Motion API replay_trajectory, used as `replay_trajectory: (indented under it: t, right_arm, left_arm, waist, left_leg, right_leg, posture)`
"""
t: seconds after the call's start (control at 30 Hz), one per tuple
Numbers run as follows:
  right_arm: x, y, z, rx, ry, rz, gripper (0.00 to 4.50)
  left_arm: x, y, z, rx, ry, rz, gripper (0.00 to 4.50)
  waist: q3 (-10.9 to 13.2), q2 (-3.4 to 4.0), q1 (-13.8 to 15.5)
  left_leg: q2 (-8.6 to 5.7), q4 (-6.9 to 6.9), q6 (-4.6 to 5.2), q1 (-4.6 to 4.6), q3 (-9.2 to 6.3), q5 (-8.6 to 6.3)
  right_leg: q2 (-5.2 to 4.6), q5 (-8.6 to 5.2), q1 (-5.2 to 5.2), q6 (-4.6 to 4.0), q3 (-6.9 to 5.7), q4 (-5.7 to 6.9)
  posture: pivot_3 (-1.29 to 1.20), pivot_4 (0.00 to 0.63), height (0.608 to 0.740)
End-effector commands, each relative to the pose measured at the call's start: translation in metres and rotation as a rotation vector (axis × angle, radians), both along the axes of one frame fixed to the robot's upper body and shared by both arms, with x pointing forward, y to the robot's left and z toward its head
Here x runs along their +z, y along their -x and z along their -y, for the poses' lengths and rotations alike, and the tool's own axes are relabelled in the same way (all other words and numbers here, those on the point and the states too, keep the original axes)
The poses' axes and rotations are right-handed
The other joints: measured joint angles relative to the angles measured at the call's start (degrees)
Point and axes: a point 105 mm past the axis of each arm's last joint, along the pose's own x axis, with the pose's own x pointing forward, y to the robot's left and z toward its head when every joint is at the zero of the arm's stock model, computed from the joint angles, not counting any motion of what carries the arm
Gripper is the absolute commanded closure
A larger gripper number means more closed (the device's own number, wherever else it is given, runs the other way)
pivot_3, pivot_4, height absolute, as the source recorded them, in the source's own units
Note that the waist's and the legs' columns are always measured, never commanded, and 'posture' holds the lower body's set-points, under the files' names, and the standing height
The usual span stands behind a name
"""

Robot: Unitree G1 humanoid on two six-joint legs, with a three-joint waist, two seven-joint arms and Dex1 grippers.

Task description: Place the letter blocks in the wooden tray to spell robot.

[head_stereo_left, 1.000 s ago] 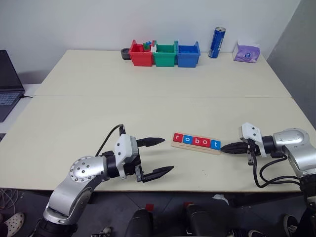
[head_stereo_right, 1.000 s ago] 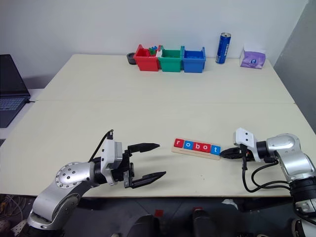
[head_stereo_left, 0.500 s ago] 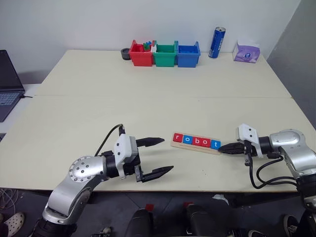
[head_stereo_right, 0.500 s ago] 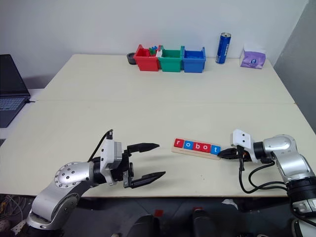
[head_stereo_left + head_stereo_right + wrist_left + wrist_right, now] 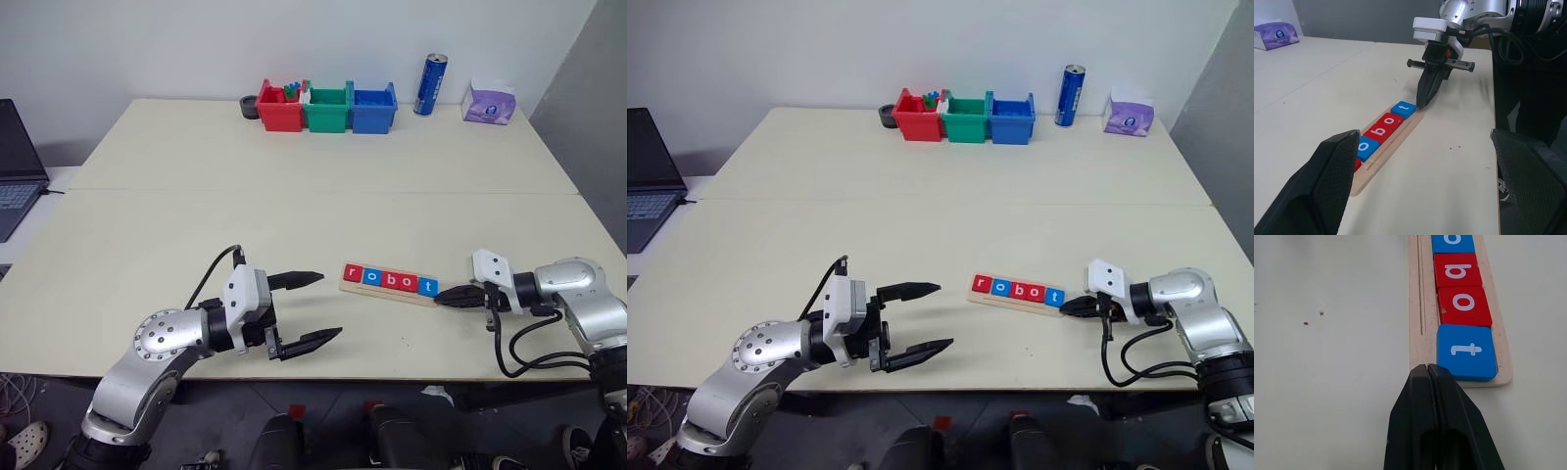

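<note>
The right gripper had edged left, fingers shut and empty, touching the slim pale wooden tray. Five red and blue letter blocks spelled robot; nudge gently. Left gripper gaped wide, empty.

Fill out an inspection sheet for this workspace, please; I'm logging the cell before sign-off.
Surface: pale table, a seam across it, a few small specks near the front edge.
Job's things: wooden tray holds five letter blocks reading r, o, b, o, t.
Clutter: red, green and blue bins, blue can, purple tissue pack, dark round thing left of the red bin.
Grippers: left gripper open, empty, left of the tray; right gripper shut, tip at the tray's t end.
Cables: black cables on both wrists.
Surroundings: laptop at left, white wall.
</note>
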Motion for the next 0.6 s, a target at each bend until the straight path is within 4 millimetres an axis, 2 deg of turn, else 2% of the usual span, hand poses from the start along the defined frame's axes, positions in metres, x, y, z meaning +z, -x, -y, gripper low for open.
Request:
replay_trajectory:
  t: [0.03,0.6]
  right_arm:
    - [0.0084,-0.0047,-0.0018,0.007,-0.003,0.047,4.46]
    - [0.0133,-0.0083,-0.0001,-0.014,-0.020,0.065,4.46]
  left_arm:
    - [0.0106,0.0045,0.0018,-0.023,0.011,0.042,0.00]
    - [0.0103,0.0044,0.0029,-0.024,0.012,0.039,0.00]
  waist:
    - [0.0,0.00,0.0]
    - [0.0,0.00,0.0]
  left_leg:
    - [0.00,0.00,0.00,0.00,0.00,0.00]
    - [0.00,0.00,0.00,0.00,0.00,0.00]
  right_leg:
    - [0.00,0.00,0.00,0.00,0.00,0.00]
    - [0.00,0.01,0.00,-0.01,0.00,0.00]
  posture:
    - [0.00,0.150,0.740]
    - [0.00,0.150,0.740]
